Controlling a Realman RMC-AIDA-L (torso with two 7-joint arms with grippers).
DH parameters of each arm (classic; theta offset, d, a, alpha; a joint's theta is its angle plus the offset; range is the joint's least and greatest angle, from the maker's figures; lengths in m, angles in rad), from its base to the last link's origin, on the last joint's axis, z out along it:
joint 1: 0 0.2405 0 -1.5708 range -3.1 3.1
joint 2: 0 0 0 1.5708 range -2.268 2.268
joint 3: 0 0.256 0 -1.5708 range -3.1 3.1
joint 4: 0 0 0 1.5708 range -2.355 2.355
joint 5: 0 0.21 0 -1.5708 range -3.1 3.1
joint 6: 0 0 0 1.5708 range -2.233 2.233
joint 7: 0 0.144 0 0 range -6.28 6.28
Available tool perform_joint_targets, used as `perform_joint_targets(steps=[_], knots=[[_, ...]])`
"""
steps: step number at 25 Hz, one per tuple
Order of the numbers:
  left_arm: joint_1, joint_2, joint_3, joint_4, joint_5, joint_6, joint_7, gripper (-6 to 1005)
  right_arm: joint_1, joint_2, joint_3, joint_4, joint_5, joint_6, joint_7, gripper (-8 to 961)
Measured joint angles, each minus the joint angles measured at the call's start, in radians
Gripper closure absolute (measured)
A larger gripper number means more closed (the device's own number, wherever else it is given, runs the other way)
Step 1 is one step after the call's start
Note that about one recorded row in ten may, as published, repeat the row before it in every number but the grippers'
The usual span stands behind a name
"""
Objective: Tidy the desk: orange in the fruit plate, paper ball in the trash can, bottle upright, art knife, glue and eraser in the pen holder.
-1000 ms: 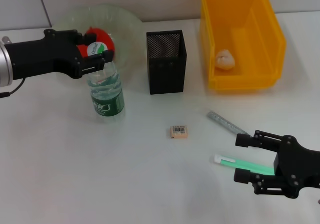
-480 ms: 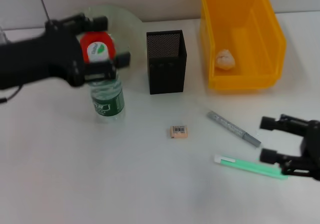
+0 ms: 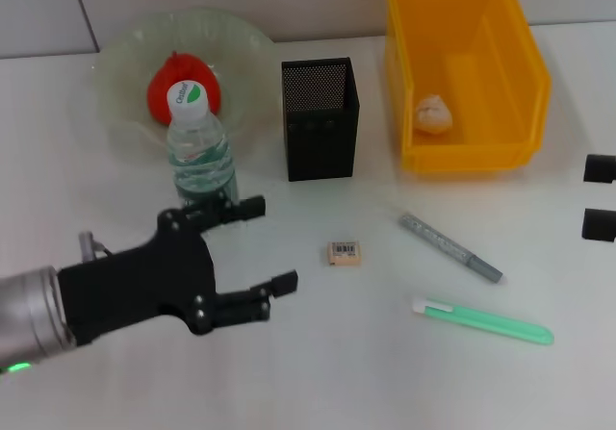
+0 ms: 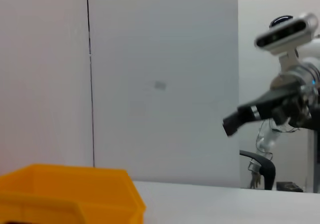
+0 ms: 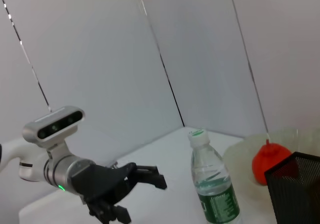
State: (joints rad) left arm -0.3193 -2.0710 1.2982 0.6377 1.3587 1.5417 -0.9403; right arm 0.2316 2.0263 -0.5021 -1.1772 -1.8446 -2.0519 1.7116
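While the bottle (image 3: pixel 202 146) stands upright by the plate (image 3: pixel 120 64), the left gripper (image 3: pixel 252 249) hangs open, empty, beside the eraser (image 3: pixel 345 252). Knife (image 3: pixel 450 247) and glue (image 3: pixel 483 320) lie diagonally, nearer the right gripper (image 3: pixel 601 197), which is open.

The white table (image 3: pixel 115 372) held many things. A clear plate (image 3: pixel 241 55) sat at the back left, with a bottle (image 3: pixel 200 156) standing up just in front of it. A black mesh box (image 3: pixel 320 119) stood in the middle, and a yellow bin (image 3: pixel 520 84) at the right. An eraser (image 3: pixel 345 252), a grey knife (image 3: pixel 450 247) and a green glue stick (image 3: pixel 481 320) lay flat in front.
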Motion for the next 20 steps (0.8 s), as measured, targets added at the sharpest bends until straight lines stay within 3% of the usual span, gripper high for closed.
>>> perform_joint_targets(steps=[1,4,12,15,16,17,18,20], knots=[[-0.022,0.000,-0.003,-0.069,0.000,0.000,0.041,155,0.018,-0.001,-0.005,-0.068,-0.013,-0.014,0.060,144],[-0.032,0.000,-0.010,-0.119,-0.001,-0.003,0.089,155,0.055,-0.010,-0.007,-0.158,-0.055,-0.036,0.151,144],[-0.033,-0.001,-0.008,-0.166,-0.005,-0.020,0.131,156,0.175,-0.041,-0.035,-0.336,-0.204,-0.087,0.393,143],[-0.035,-0.002,-0.007,-0.187,-0.010,-0.021,0.148,156,0.220,-0.056,-0.163,-0.409,-0.318,-0.126,0.413,143],[-0.042,-0.001,-0.001,-0.196,-0.004,-0.022,0.146,156,0.246,-0.065,-0.274,-0.441,-0.389,-0.135,0.419,143],[-0.042,-0.001,-0.001,-0.196,-0.004,-0.022,0.146,156,0.246,-0.065,-0.274,-0.441,-0.389,-0.135,0.419,143],[-0.044,0.000,0.000,-0.197,-0.001,-0.022,0.144,156,0.278,-0.069,-0.384,-0.463,-0.449,-0.137,0.429,143],[-0.045,0.002,-0.004,-0.197,0.002,-0.022,0.131,156,0.295,-0.070,-0.424,-0.467,-0.473,-0.137,0.436,143]])
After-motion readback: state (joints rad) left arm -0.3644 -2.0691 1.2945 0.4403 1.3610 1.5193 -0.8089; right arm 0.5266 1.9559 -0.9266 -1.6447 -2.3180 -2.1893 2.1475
